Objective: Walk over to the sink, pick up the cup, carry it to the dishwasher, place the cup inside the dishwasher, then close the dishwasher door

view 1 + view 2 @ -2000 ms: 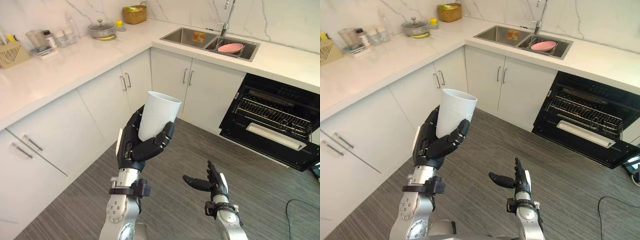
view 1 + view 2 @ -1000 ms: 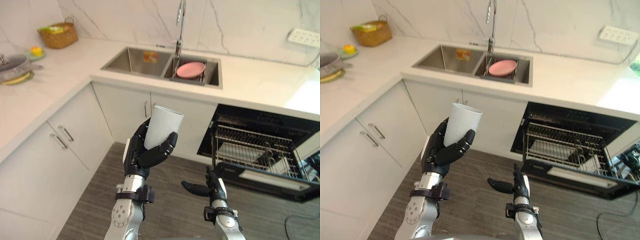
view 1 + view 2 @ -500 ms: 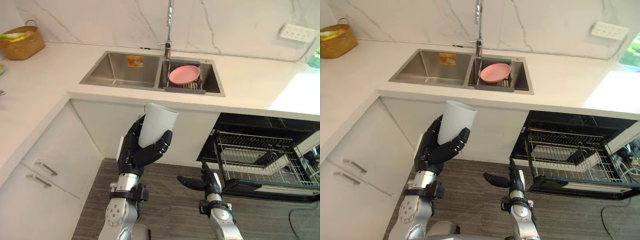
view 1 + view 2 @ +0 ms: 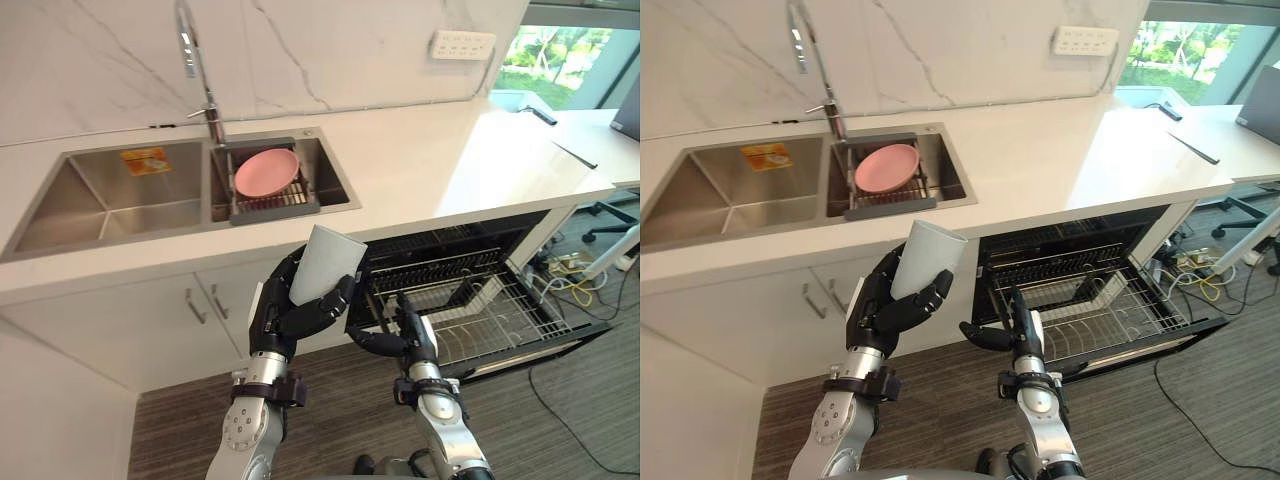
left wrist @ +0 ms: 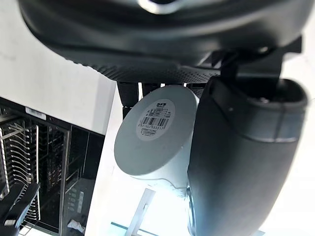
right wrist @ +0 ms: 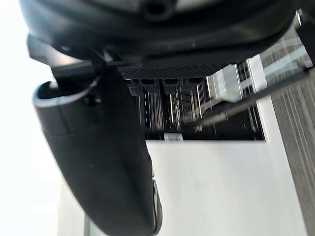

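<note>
Cup [image 4: 326, 262]: white, mouth up and leaning a little. It is held in the air in front of the cabinet between sink [image 4: 110, 200] and dishwasher [image 4: 450, 290] — out of the basin, not yet in the machine.
Left hand [image 4: 282, 318]: fingers curled round the cup's lower half from behind, thumb crossing the front. In the left wrist view the cup's labelled base sits close against the hand, so the grasp looks secure.
Why held so: kept high and near upright, I judge, to carry it steadily and clear the edge of the counter [image 4: 440, 170] on the way over.
Right hand [image 4: 410, 338]: empty, fingers straight and relaxed, thumb out to the side. It sits low before the dishwasher's opening — likely kept free for the door [image 4: 545, 340].
Dishwasher: door lowered, wire rack [image 4: 480, 315] exposed and seemingly drawn out over it, ready to take the cup.
Sink: a pink plate [image 4: 266, 172] stands in the right basin's drainer.
Left arm: forearm rising almost straight up from below, hand at its top.
Step in hand: the carry, close to the dishwasher by my reading; placing the cup and closing the door remain.
</note>
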